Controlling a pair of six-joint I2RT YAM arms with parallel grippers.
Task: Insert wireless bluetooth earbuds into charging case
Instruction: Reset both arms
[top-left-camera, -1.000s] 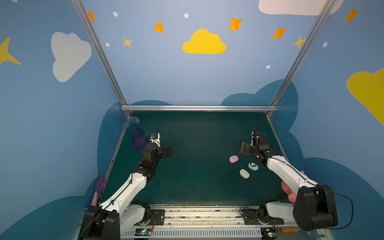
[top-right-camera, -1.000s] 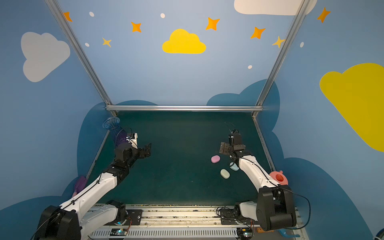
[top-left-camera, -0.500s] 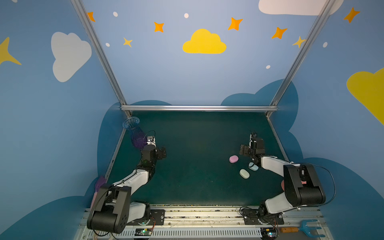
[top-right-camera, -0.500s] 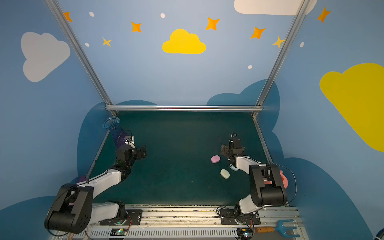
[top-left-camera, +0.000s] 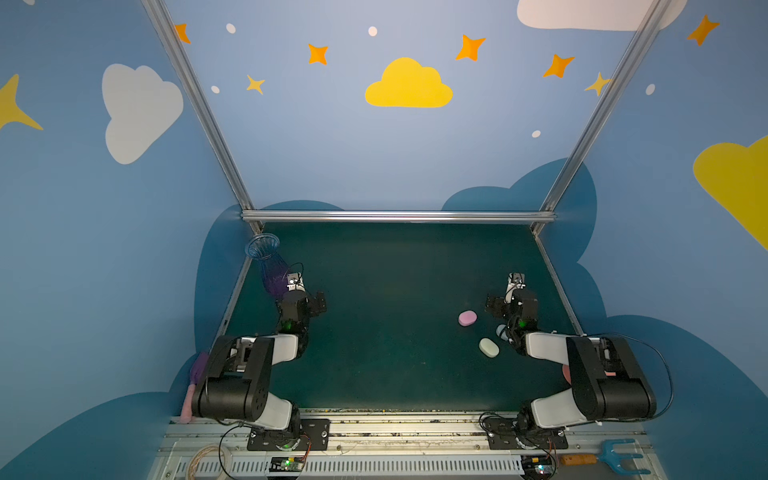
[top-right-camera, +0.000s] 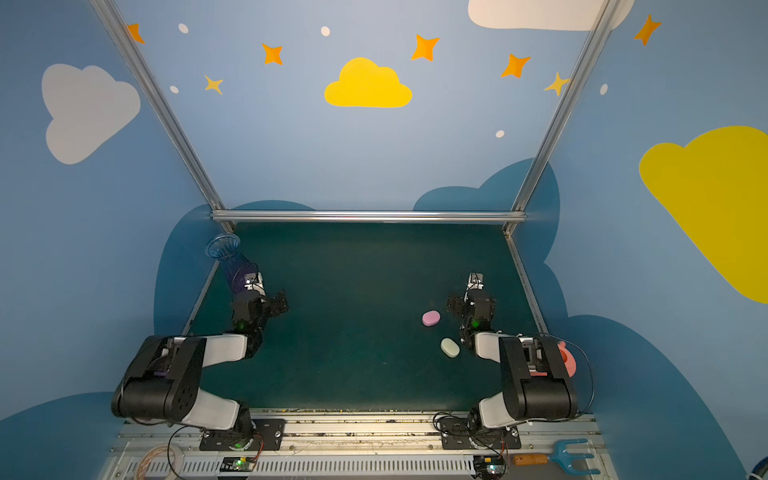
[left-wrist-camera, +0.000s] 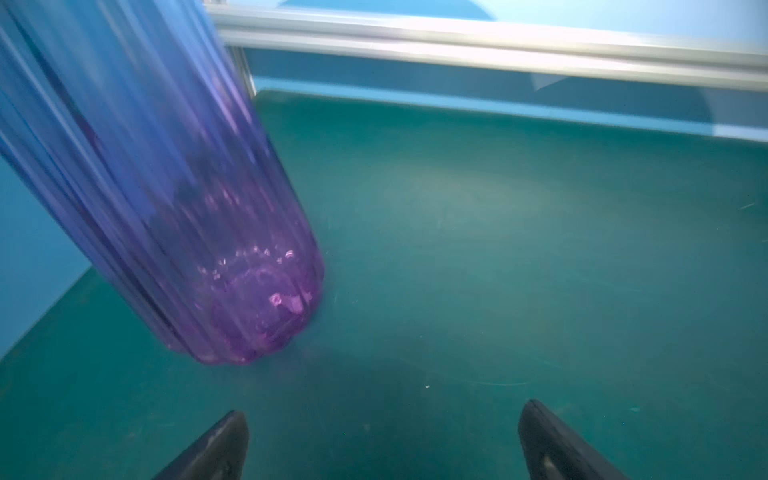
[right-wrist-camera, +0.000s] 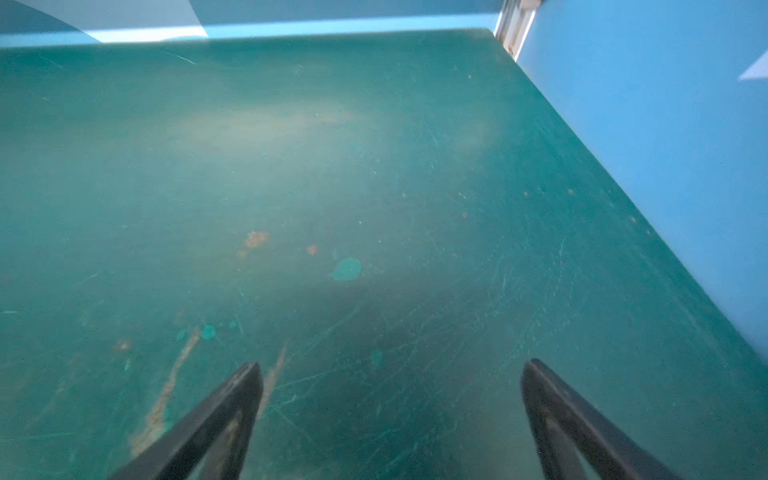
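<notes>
Toward four o'clock on the green mat (top-left-camera: 395, 270), the pink case (top-left-camera: 467, 318) is lying with the cream case (top-left-camera: 488, 347) at its five o'clock. The pale blue case (top-left-camera: 500, 331) is peeking from behind the right arm (top-left-camera: 544, 345). The earbuds are not showing clearly enough to place. The right gripper (right-wrist-camera: 391, 363), at the pink case's three o'clock, and the left gripper (left-wrist-camera: 384, 409), beside the purple vase (left-wrist-camera: 166, 187) at nine o'clock, are both gaping wide, gripping nothing.

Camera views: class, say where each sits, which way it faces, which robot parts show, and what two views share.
Top views: high above the robot's base, both looking forward and down over the green table; left arm and right arm show.
Left wrist: on the left arm, facing the purple vase; open left pincer shows.
Right wrist: on the right arm, facing a far table corner; open right pincer shows.
Shared: the vase, in left wrist and top views.
</notes>
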